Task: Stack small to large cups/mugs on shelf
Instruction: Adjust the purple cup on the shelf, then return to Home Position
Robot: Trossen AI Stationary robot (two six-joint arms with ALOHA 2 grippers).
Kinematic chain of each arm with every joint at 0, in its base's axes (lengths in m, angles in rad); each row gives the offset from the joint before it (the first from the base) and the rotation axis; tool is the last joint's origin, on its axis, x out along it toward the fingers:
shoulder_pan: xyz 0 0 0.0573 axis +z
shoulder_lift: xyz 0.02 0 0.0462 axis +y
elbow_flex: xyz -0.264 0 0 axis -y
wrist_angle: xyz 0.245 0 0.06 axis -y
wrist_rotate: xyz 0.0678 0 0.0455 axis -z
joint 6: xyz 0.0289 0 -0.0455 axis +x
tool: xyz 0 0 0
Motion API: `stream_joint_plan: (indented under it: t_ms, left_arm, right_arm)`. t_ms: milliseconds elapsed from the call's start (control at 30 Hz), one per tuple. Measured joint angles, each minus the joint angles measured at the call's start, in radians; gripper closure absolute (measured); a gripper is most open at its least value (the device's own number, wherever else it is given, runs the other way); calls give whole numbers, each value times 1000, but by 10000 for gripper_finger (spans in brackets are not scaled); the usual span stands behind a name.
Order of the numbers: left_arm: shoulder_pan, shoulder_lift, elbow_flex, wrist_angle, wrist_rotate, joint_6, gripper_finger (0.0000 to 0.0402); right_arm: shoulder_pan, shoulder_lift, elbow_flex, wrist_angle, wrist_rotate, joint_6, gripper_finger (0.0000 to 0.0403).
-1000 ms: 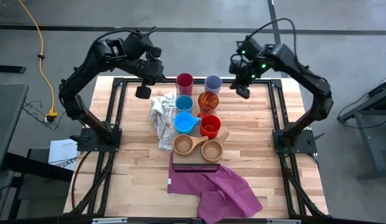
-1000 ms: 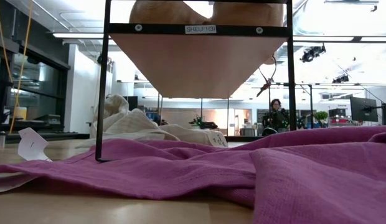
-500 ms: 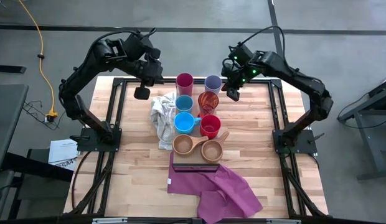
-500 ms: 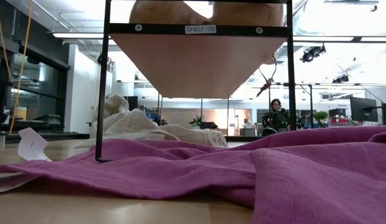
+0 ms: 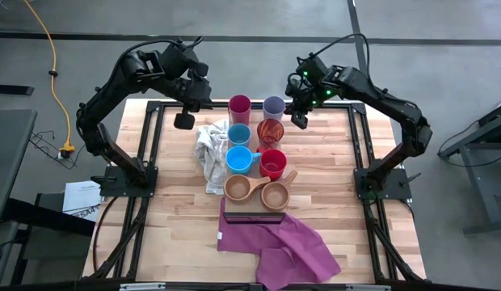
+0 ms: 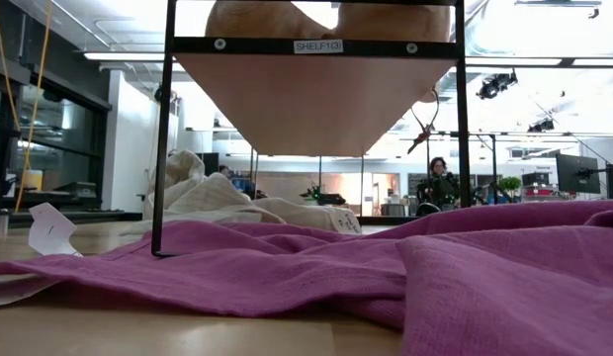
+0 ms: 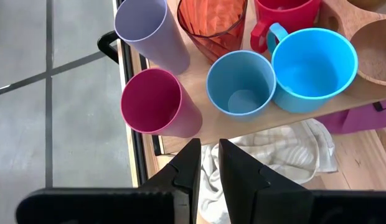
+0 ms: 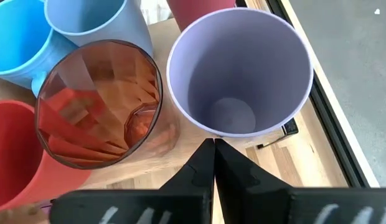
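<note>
Eight cups stand in two rows on the light-wood shelf point(image 5: 254, 145). At its far end are the magenta tumbler point(image 5: 239, 105) and the lavender tumbler point(image 5: 274, 106). Then come a blue cup point(image 5: 238, 134), the orange-red tumbler point(image 5: 270, 131), a blue mug point(image 5: 238, 158) and the red mug point(image 5: 272, 164). Two wooden cups point(image 5: 256, 191) stand nearest. My right gripper point(image 5: 300, 121) is shut, its tips at the lavender tumbler's point(image 8: 240, 74) right side. My left gripper point(image 5: 186, 120) hangs left of the magenta tumbler point(image 7: 155, 102), its fingers a narrow gap apart with nothing between them. My right gripper's shut fingertips point(image 8: 213, 149) slant down from the table's far right and stand right at the lavender tumbler's outer wall point(image 8: 225, 134), near its rim. I cannot tell whether they touch it. The tumbler stands upright on the shelf.
A crumpled white cloth point(image 5: 210, 149) lies left of the shelf. A purple cloth point(image 5: 287, 242) spreads from the shelf's dark end frame point(image 5: 252, 218) toward the near edge and fills the low view's foreground point(image 6: 386, 277). A person point(image 6: 440, 178) shows far back in the room.
My right gripper has come down and toward the table's left, from beyond the far right corner of the shelf to the lavender tumbler's side, and has stayed shut. The lavender tumbler has shifted slightly left; the other cups stand where they were.
</note>
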Motion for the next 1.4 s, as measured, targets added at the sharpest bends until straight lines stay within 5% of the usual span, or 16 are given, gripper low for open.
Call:
stream_joint_plan:
  t_ms: [1400]
  left_arm:
    - [0,-3,0,17,0,14,355]
  right_arm:
    - [-2,-23,0,18,-15,26,403]
